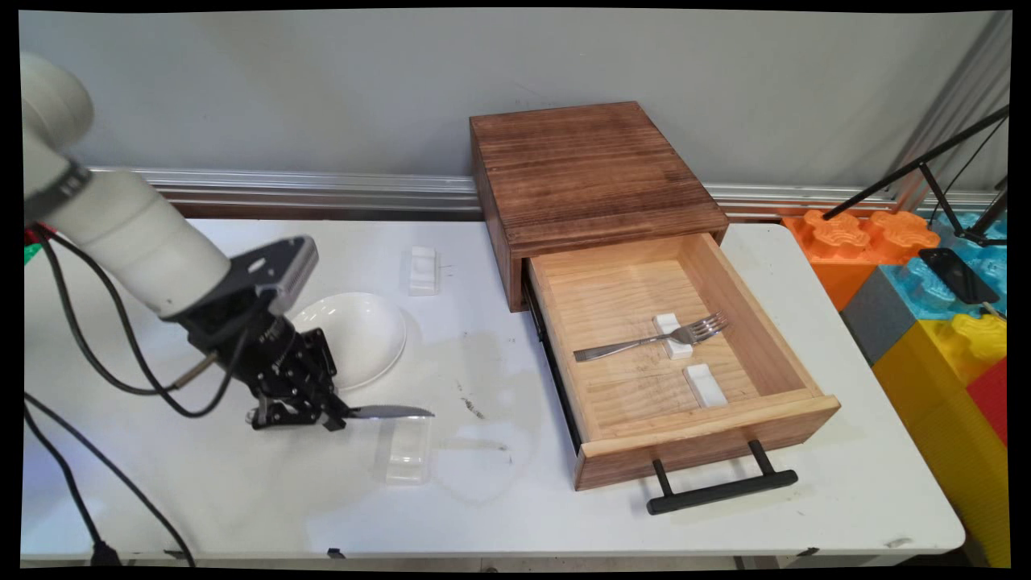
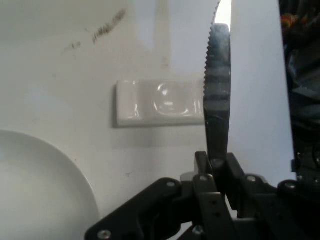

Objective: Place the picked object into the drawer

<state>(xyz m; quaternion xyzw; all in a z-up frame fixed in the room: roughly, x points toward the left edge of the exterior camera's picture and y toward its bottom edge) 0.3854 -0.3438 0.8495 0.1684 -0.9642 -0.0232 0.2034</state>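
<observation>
Clamped between my fingers [image 2: 235,185] is a serrated table knife [image 2: 217,95]; my gripper [image 1: 334,419] is closed on its handle end, and the blade juts out level toward the table's right, clear of the surface. In the hand view the toothed edge runs straight up from the jaws, so the grip looks square rather than skewed.

Directly under the blade tip lies a white rest [image 1: 407,451] on the white table [image 1: 242,499]; knife and rest are apart, the blade above it. Just behind my wrist sits a white bowl [image 1: 362,330], close to the linkage but not touching it, as far as I can tell. A second white rest [image 1: 423,270] stands farther back, near the wall.

Well to the right is a wooden box [image 1: 588,173] with its drawer [image 1: 725,282] pulled fully open, black handle [image 1: 721,491] forward. Inside lie a fork [image 1: 644,342], its neck propped on one small white rest [image 1: 672,334], and a second small rest [image 1: 706,384] that is bare.

Status, in my judgement: knife lifted and secured; fork already lodged in the drawer; one rest in there unoccupied. Between the blade and the drawer I find open tabletop, with only the drawer's near wall rising in the path.
</observation>
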